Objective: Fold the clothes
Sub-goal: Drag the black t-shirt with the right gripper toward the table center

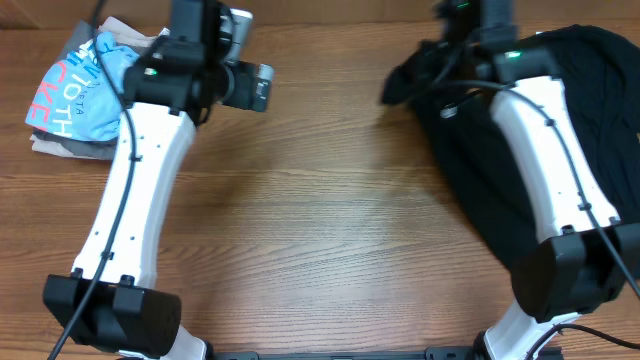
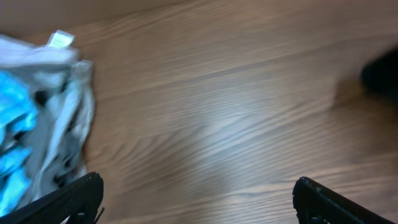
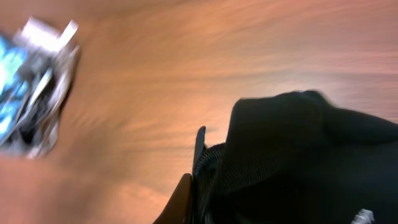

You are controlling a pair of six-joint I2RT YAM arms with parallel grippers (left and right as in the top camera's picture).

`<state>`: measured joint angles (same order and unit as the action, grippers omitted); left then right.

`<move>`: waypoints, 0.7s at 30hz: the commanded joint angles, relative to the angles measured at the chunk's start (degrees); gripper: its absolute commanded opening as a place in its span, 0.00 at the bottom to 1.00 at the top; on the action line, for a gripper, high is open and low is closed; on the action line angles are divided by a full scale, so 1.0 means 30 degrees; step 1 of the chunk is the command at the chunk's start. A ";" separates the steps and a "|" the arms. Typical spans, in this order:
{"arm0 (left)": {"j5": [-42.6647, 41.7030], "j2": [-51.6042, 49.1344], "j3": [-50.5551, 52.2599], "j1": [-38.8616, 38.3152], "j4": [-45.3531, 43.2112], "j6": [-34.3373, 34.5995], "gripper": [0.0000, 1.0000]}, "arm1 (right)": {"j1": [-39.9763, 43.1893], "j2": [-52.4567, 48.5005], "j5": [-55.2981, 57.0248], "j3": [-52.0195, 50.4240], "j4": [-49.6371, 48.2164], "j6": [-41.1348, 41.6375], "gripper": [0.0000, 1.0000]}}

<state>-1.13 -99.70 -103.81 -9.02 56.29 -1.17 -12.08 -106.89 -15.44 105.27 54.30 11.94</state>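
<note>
A black T-shirt (image 1: 590, 90) lies bunched at the table's right side, and one part of it is lifted toward the centre. My right gripper (image 1: 415, 75) is shut on that lifted part. In the right wrist view the black cloth (image 3: 298, 162) covers most of the jaws (image 3: 205, 193). A folded light blue shirt with pink lettering (image 1: 85, 95) lies on a grey one (image 1: 60, 145) at the far left. My left gripper (image 1: 262, 88) is open and empty above bare wood, to the right of that pile. Its fingers (image 2: 198, 186) are spread wide, and the pile (image 2: 37, 124) is at the left.
The wooden table (image 1: 330, 230) runs between the two arms. The arm bases stand at the front edge, at the left (image 1: 110, 310) and at the right (image 1: 570, 270). The edge of the black shirt (image 2: 382, 74) shows at the right of the left wrist view.
</note>
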 commanded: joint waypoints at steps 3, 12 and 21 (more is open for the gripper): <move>0.0510 0.0058 -0.0831 0.2310 0.0991 0.1195 0.99 | -0.3738 0.0306 -0.1341 0.0437 0.0576 -0.0153 0.04; 0.0146 0.0197 -0.0831 0.4554 0.1596 0.1829 0.98 | -0.8131 0.2018 -0.2885 0.0597 0.1202 -0.0940 0.04; 0.0015 0.1348 -0.0831 0.4634 0.1734 0.1836 0.98 | -1.0032 0.4932 -0.0670 0.0619 0.3315 -0.1173 0.04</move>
<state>-0.60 -99.37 -104.71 4.86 61.58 3.09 -40.73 -94.02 -21.45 105.54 63.61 9.19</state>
